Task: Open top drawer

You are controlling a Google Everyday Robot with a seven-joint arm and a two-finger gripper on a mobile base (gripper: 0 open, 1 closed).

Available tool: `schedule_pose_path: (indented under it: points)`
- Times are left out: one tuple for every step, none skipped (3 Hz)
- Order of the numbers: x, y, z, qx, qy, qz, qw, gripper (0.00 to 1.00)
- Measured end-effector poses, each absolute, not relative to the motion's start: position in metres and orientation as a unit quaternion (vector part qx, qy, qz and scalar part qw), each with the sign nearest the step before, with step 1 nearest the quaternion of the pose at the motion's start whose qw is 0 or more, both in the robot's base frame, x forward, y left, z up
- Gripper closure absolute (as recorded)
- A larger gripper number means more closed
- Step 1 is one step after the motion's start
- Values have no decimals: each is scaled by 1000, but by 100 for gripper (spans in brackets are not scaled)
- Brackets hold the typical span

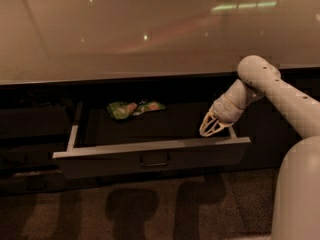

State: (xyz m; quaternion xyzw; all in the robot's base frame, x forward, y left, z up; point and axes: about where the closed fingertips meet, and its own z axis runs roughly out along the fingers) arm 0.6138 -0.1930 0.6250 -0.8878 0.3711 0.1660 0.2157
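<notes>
The top drawer [150, 156] stands pulled out from under the counter, its dark front with a small centre pull [154, 160] facing me and a pale side rail [74, 131] showing on the left. My gripper [213, 125] hangs just inside the drawer's right end, right behind the front's top edge. The pale arm [280, 91] reaches in from the right.
A green snack bag [134, 108] lies at the back of the drawer, left of centre. A glossy countertop [150, 29] runs above. Dark cabinet fronts [30, 124] flank the drawer. Carpet floor [150, 209] lies below, with dark shadows on it.
</notes>
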Motion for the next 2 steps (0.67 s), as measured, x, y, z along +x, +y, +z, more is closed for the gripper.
schedule_pose_path:
  points:
    - [614, -193, 625, -888, 371, 166, 216, 100]
    - [615, -190, 627, -888, 371, 166, 216, 100]
